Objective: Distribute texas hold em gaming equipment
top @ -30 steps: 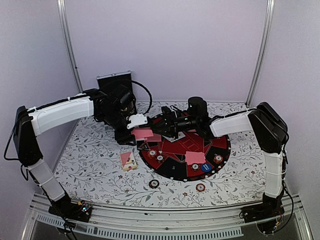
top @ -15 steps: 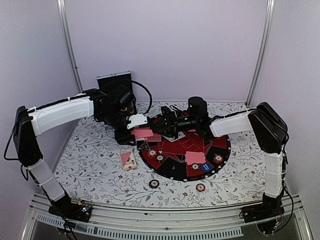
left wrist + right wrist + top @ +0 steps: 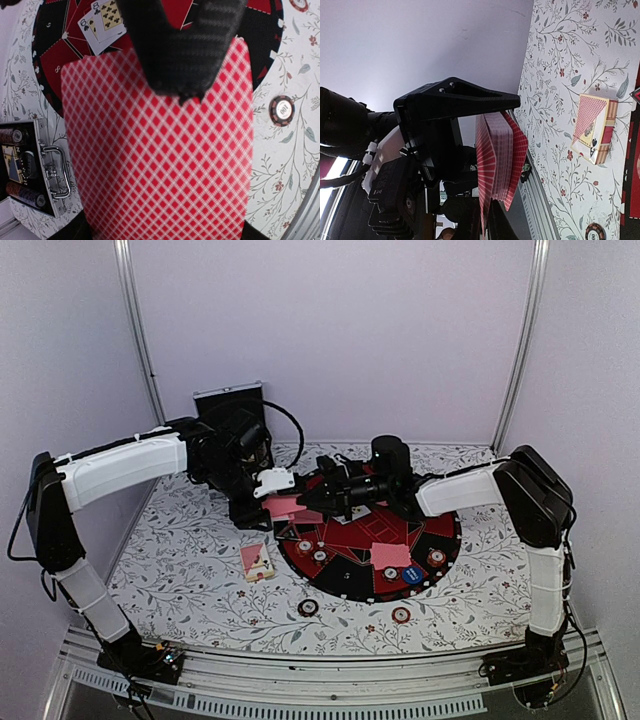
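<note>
Floral-print table (image 3: 190, 580), landmark is the round mat (image 3: 345, 585). Two poker chips (image 3: 308, 607) lie on the cloth just off the mat's near edge, and the card box (image 3: 257, 562) sits just beside its left edge. On the mat's near part are a dealt cards pile (image 3: 390, 555), a blue button (image 3: 412, 576) and more chips. Over the mat's left rim the left pincer (image 3: 270, 495) is clamped on the deck (image 3: 160, 150), held up off the mat. The right pincer (image 3: 312, 496) reaches across the mat with a finger on the top card, its jaws nearly shut, but I cannot tell whether they are moving. The black case (image 3: 228, 400) stands beyond the mat. Step looks like pulling the next card. The next move needs one card only, slid clear and carried to a seat.
</note>
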Tool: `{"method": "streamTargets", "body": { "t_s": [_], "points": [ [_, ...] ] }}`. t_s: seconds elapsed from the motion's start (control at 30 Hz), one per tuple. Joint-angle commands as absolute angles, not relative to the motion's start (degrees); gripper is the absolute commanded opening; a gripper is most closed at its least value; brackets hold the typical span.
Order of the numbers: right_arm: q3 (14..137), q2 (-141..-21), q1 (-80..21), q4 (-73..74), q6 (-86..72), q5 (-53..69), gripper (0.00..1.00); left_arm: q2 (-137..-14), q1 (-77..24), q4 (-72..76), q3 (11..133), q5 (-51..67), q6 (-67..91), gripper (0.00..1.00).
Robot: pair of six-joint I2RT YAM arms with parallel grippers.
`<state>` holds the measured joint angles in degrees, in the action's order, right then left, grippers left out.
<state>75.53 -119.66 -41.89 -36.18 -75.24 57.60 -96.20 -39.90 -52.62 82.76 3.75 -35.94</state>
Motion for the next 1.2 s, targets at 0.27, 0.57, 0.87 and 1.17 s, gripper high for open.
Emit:
{"method": "streamTargets", "body": {
  "t_s": [0.27, 0.57, 0.87, 1.17],
  "points": [
    [74.04, -116.45, -38.0, -32.16, -72.39, 57.43, 0.0, -93.36, -39.42, -52.03, 83.0, 3.1, -35.99, 0.0],
    [78.17, -106.68, -29.5, 4.15, -45.94, 48.41, 0.0, -93.19, -39.42, -52.25, 82.62, 2.74, -35.9, 0.0],
    [94.72, -106.67, -28.18, 37.77, -22.19, 20.58, 0.0, -93.65, -39.29, -52.55, 82.74, 2.27, -35.74, 0.0],
    [105.76, -115.33, -36.53, 48.23, -14.86, -7.97, 0.0, -93.78, -39.29, -53.55, 82.99, 3.3, -35.55, 0.0]
  ]
}}
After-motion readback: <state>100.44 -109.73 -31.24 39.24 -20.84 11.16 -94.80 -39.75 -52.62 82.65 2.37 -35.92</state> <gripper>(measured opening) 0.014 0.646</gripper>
